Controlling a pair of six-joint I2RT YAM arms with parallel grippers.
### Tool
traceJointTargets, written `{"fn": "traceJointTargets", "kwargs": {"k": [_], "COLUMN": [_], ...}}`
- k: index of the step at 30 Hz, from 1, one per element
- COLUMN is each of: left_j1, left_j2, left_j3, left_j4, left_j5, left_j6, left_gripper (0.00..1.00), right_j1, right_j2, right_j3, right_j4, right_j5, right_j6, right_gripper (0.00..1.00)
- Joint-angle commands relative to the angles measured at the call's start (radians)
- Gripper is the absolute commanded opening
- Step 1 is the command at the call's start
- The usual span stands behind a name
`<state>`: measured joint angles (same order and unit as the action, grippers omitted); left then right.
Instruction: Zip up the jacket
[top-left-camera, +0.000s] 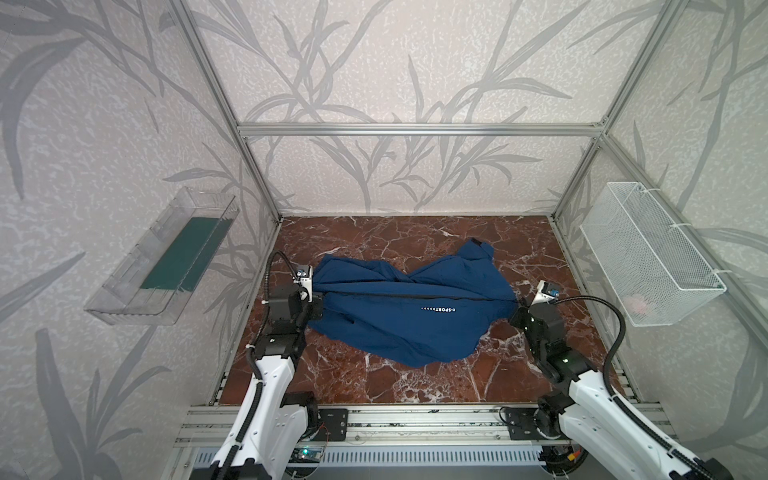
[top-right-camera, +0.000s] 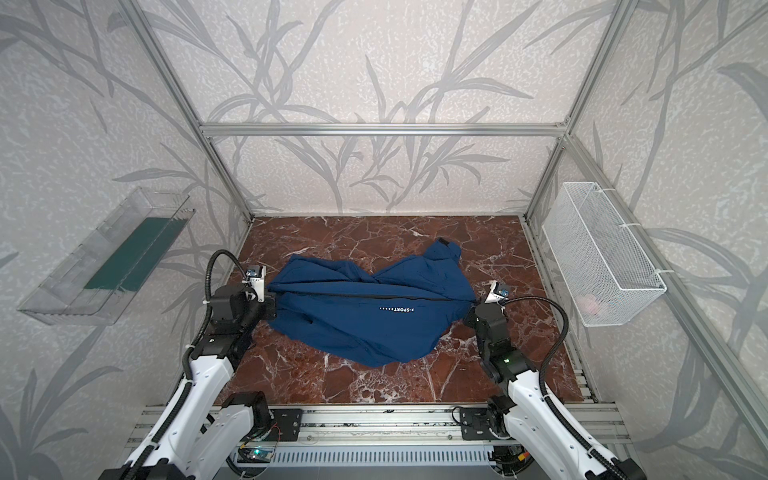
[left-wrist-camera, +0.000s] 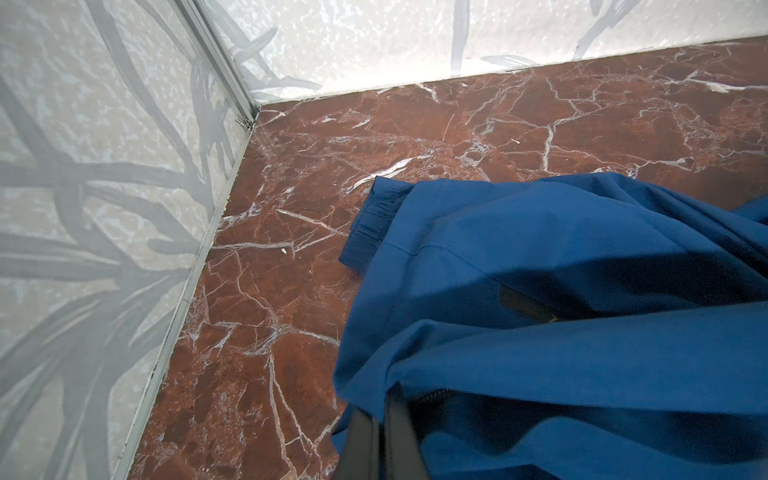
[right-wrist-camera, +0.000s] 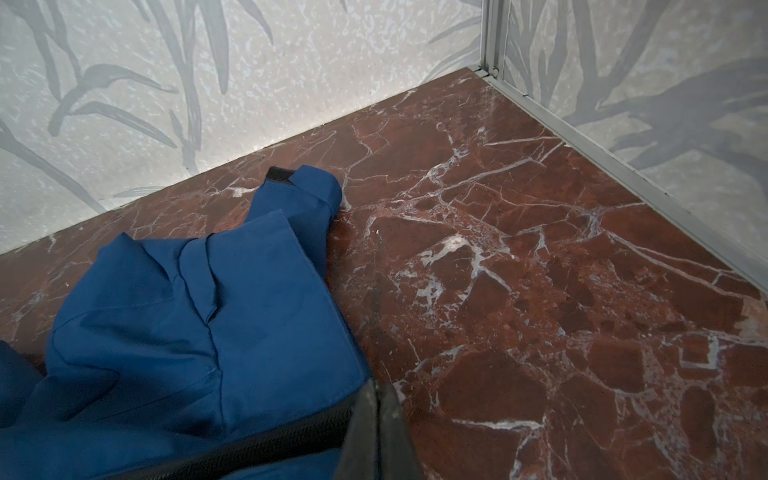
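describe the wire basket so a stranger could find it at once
Start at the red marble table under the blue jacket. On the wall beside the right arm hangs the white wire basket, open mesh, unlike the clear plastic tray opposite.

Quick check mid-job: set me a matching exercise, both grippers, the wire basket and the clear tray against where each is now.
1 left gripper
2 right gripper
3 wire basket
4 clear tray

A hangs at the right of both top views
B shut on the jacket, its end nearer the clear tray
C hangs at the left of both top views, green sheet inside
D shut on the jacket, its end nearer the wire basket

Pairs: 1-B, 2-D, 3-A, 4-C
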<state>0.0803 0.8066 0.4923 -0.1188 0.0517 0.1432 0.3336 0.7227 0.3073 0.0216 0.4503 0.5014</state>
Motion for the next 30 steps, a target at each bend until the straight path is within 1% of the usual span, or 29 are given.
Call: {"fn": "traceJointTargets", "kwargs": {"k": [1, 3, 4, 5, 6, 7, 8, 9, 10, 11, 13, 15, 16, 18, 21, 23, 26, 28, 30], "left_j1": [0.030, 0.030, 0.029, 0.029, 0.029, 0.029, 0.030, 0.030, 0.029, 0.030, 0.029, 0.030, 0.030, 0.029, 0.029, 0.029, 0.029, 0.029, 0.029], "left_j2": [-0.023, -0.034, -0.042, -0.052, -0.065, -0.079, -0.094, -0.105, -0.113, -0.118, -0.118, -0.115, -0.112, -0.091, -0.026, 0.024, 0.108, 0.169, 0.227], "left_j3": [-0.014, -0.020, -0.026, -0.033, -0.044, -0.054, -0.068, -0.083, -0.093, -0.106, -0.122, -0.138, -0.142, -0.147, -0.133, -0.099, -0.045, -0.013, 0.013], "left_j4": [0.030, 0.035, 0.043, 0.058, 0.075, 0.089, 0.111, 0.141, 0.169, 0.208, 0.272, 0.342, 0.370, 0.444, 0.530, 0.529, 0.526, 0.532, 0.552], "left_j5": [-0.121, -0.132, -0.136, -0.140, -0.138, -0.137, -0.139, -0.151, -0.170, -0.200, -0.228, -0.187, -0.160, -0.125, -0.132, -0.155, -0.195, -0.189, -0.185], "left_j6": [0.021, 0.021, 0.019, 0.016, 0.015, 0.016, 0.010, -0.002, -0.022, -0.049, -0.077, -0.068, -0.067, -0.067, -0.102, -0.114, -0.142, -0.140, -0.154], "left_gripper": [0.00, 0.00, 0.00, 0.01, 0.13, 0.30, 0.50, 0.79, 0.99, 0.99, 0.99, 0.99, 0.99, 0.99, 0.99, 0.99, 0.99, 0.99, 0.99], "right_j1": [-0.019, -0.019, -0.019, -0.019, -0.019, -0.019, -0.019, -0.019, -0.019, -0.019, -0.019, -0.019, -0.019, -0.022, -0.024, -0.025, -0.027, -0.029, -0.034], "right_j2": [0.003, 0.003, 0.002, -0.001, -0.004, -0.007, -0.008, -0.009, -0.008, -0.004, 0.010, 0.041, 0.057, 0.115, 0.226, 0.315, 0.447, 0.511, 0.571], "right_j3": [0.030, 0.033, 0.038, 0.046, 0.054, 0.064, 0.074, 0.085, 0.096, 0.108, 0.118, 0.116, 0.116, 0.119, 0.166, 0.216, 0.300, 0.335, 0.345], "right_j4": [-0.089, -0.085, -0.085, -0.092, -0.110, -0.132, -0.161, -0.194, -0.217, -0.227, -0.185, -0.097, -0.063, 0.040, 0.108, 0.122, 0.135, 0.155, 0.225], "right_j5": [0.225, 0.252, 0.243, 0.235, 0.235, 0.248, 0.277, 0.309, 0.334, 0.353, 0.344, 0.308, 0.301, 0.261, 0.183, 0.160, 0.188, 0.183, 0.173], "right_j6": [0.044, 0.055, 0.043, 0.033, 0.034, 0.043, 0.063, 0.088, 0.103, 0.097, 0.025, -0.070, -0.098, -0.182, -0.283, -0.329, -0.361, -0.403, -0.442], "right_gripper": [0.00, 0.01, 0.14, 0.35, 0.53, 0.65, 0.85, 1.00, 0.99, 0.99, 0.99, 0.99, 0.99, 0.99, 0.99, 0.99, 0.99, 0.99, 0.99]}}
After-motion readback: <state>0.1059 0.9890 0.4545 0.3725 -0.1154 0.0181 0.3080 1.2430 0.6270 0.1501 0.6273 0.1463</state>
